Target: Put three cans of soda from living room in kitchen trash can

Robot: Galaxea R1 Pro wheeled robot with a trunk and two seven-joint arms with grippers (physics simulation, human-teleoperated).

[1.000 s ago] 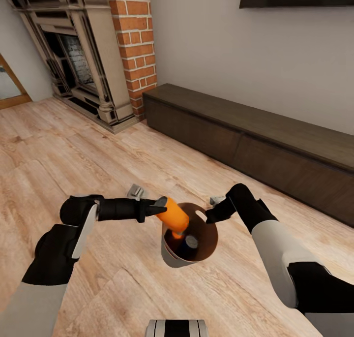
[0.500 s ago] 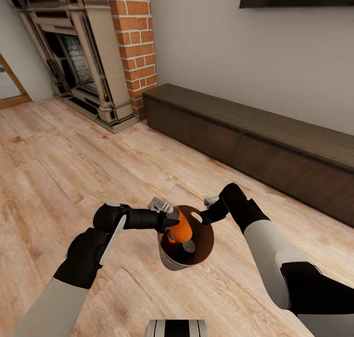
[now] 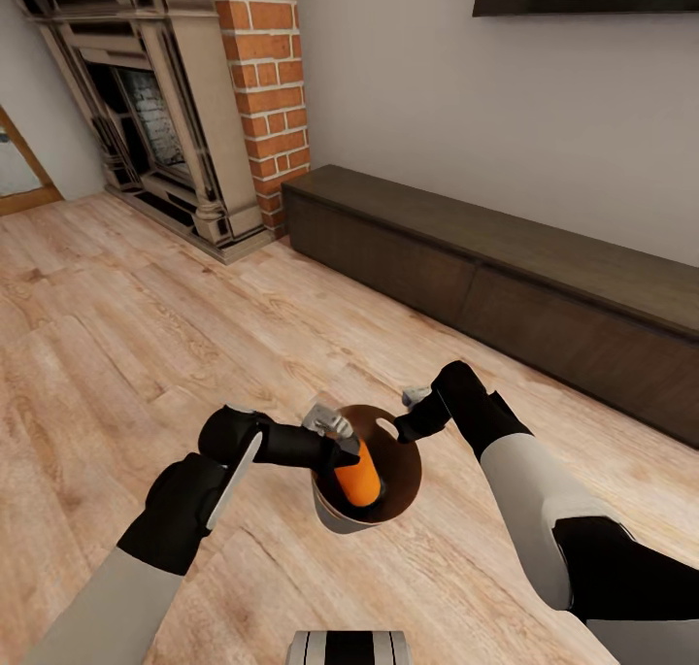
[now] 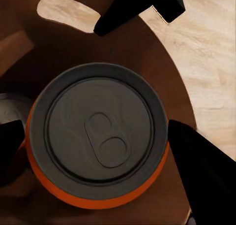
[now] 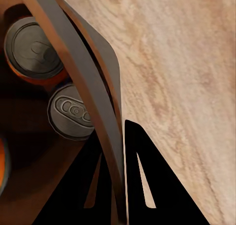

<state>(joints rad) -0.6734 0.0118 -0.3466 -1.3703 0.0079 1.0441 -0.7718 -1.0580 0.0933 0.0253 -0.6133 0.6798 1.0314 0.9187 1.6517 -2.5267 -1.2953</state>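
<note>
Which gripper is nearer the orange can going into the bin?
Left. The left gripper is shut on the soda can, holding it upright inside the trash can. The right gripper is clamped on the bin's far rim, across the opening from the can.

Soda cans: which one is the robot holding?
The can of soda going into the trash can, pinched by the left end effector. The other two cans lie loose inside.
</note>
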